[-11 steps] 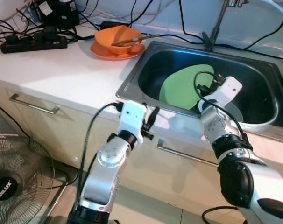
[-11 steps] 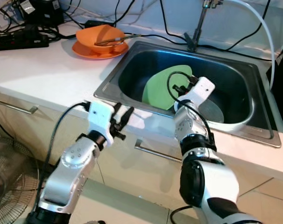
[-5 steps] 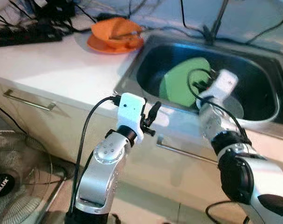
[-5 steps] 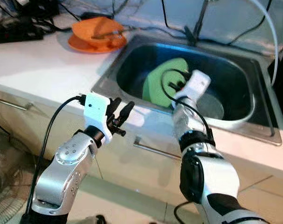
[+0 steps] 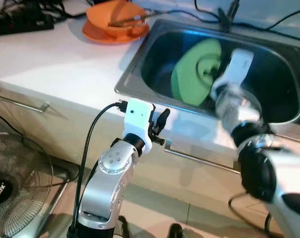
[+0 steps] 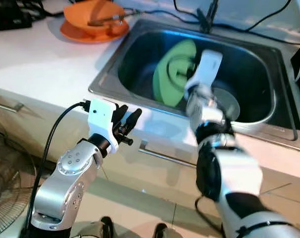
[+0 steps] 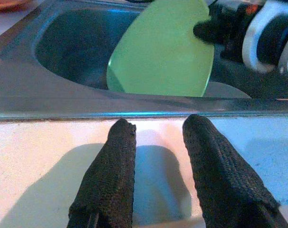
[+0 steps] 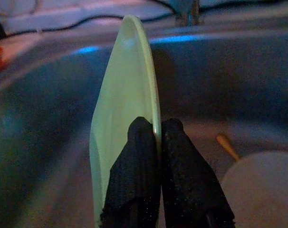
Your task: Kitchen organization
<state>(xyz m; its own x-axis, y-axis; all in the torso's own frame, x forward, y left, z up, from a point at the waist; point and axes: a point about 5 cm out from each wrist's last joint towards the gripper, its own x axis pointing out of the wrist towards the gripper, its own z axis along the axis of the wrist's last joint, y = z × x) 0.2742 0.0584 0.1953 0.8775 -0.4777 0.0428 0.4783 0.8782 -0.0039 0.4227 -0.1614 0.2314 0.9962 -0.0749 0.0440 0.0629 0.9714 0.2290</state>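
Inside the steel sink (image 5: 135, 64), seen from the head camera, a green plate (image 5: 192, 74) stands tilted on edge, and the right claw (image 5: 217, 69) reaches in at its rim, blurred in this view. A pale round dish (image 6: 228, 103) lies on the sink floor beside the plate. Left of the sink on the white counter (image 5: 61, 64) sits an orange bowl (image 5: 113, 12) on an orange plate (image 5: 98, 34), utensils resting in the bowl. The left claw (image 5: 160, 126) hovers over the counter's front edge, just before the sink, holding nothing.

Along the left wrist camera, the left claw's two black fingers (image 7: 108, 180) stand apart above the counter lip, touching nothing, with the green plate beyond them in the basin.

Along the right wrist camera, the right claw's fingers (image 8: 137, 185) are pressed together on the plate's thin rim, one pad on each face, the plate upright edge-on.
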